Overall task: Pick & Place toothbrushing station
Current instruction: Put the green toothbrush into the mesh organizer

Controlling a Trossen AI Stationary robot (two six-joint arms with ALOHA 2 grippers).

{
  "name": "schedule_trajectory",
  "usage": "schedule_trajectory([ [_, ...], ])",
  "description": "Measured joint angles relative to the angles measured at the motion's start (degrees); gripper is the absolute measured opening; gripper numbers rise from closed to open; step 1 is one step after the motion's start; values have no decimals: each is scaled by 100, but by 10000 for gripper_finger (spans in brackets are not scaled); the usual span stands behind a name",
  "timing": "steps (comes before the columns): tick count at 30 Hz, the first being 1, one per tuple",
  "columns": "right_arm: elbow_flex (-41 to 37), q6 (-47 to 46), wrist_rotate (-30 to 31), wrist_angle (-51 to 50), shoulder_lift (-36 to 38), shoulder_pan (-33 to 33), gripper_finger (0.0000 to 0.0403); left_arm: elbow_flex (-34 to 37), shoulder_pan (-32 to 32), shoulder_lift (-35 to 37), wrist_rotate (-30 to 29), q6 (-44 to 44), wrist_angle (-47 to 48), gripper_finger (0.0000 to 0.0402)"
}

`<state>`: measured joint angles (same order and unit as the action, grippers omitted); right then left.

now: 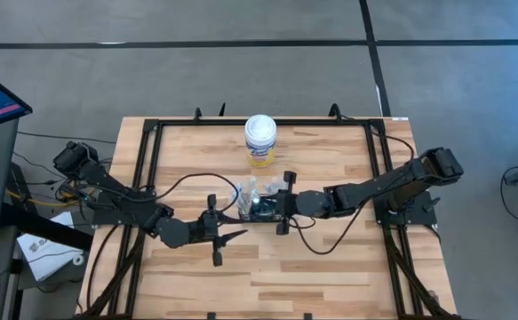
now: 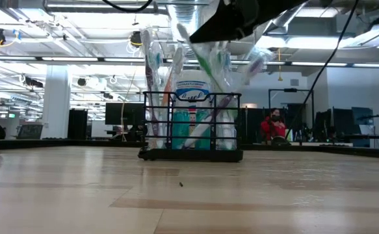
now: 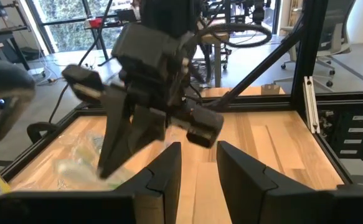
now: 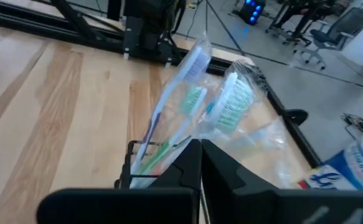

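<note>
Black fingers of the right gripper are pressed together among the brush tops of the toothbrushing station, a small black wire-mesh rectangular caddy packed with wrapped toothbrushes, and the pinch looks to sit well above the rim. That caddy stands on the bench near its middle, a little toward the far edge, with a round white-lidded, yellow-labelled canister just beyond it. From table height, the caddy's base appears flat on the wood, so the lift is not yet begun.

To do this well, I'd say raise it straight and slow: a one-sided grip up at the brush tops could let the caddy swing and tip its brushes out.

Meanwhile the left gripper waits with fingers parted, holding nothing, near the bench's middle.
</note>
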<state>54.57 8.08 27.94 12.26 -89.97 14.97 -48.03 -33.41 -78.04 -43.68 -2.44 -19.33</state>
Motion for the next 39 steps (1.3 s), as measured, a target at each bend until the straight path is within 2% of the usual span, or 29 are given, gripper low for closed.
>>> schedule_trajectory([
  [4,-12,-47,317,-303,293,134,0,0,-1,0,2,0,-5,95],
  [10,-412,-252,735,-216,663,353,0,0,-4,0,2,0,-5,95],
  [19,-1508,-452,972,1125,987,416,0,2,-4,0,0,-1,-16,95],
  [27,-1956,-620,1113,1359,1412,463,0,2,-4,0,0,-2,-22,95],
  [39,-1988,-830,1389,1407,1176,564,0,2,-4,0,2,0,-62,95],
])
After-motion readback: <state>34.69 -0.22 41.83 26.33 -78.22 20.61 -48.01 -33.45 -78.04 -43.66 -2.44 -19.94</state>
